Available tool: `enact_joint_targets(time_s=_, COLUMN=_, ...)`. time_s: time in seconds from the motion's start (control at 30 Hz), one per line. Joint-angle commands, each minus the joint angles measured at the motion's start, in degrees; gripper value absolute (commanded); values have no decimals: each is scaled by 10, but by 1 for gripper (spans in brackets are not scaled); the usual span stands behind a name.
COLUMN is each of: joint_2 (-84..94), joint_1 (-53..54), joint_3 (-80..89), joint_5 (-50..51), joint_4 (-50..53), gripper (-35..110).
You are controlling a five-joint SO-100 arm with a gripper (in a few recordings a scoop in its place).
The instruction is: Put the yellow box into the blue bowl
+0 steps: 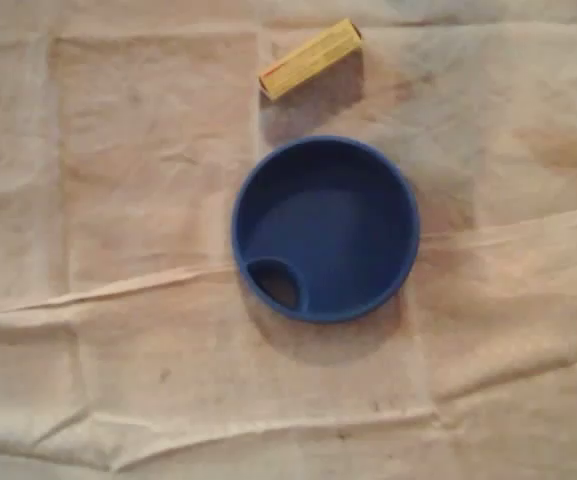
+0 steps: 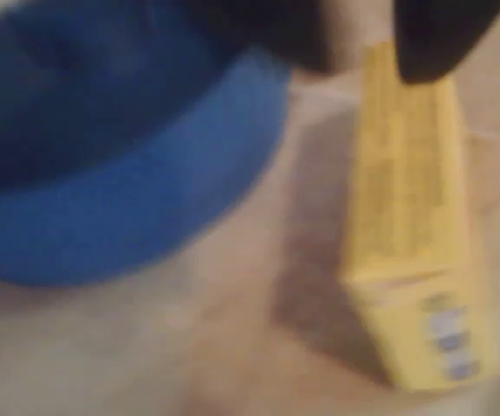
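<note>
We find a wrinkled cloth over the tabletop (image 1: 118,150) carrying just the two task things, so we judge nothing stands in the way. The blue bowl (image 1: 338,220) sits empty at the centre of the overhead view, and the yellow box (image 1: 310,58) lies flat in the upper middle, just beyond its rim, so the lift and drop are left to do. In the blurred wrist view the pincer (image 2: 362,39) has dark fingers showing in front of the box's far end; they are still away from it.

Smooth plastic bowl (image 1: 325,229), matt cardboard box (image 1: 310,58), creased cloth (image 1: 118,200).
</note>
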Motion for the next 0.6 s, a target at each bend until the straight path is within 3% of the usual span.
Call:
enact_joint_targets(time_s=0.0, joint_2=-11, joint_1=20, joint_3=-26, joint_5=-26, joint_4=-4, gripper=17)
enact_joint_targets(time_s=0.17, joint_2=-20, joint_1=48, joint_3=-27, joint_5=-33, joint_4=-4, gripper=27)
enact_joint_targets(time_s=0.57, joint_2=-50, joint_1=74, joint_3=-25, joint_5=-34, joint_4=-56, gripper=27)
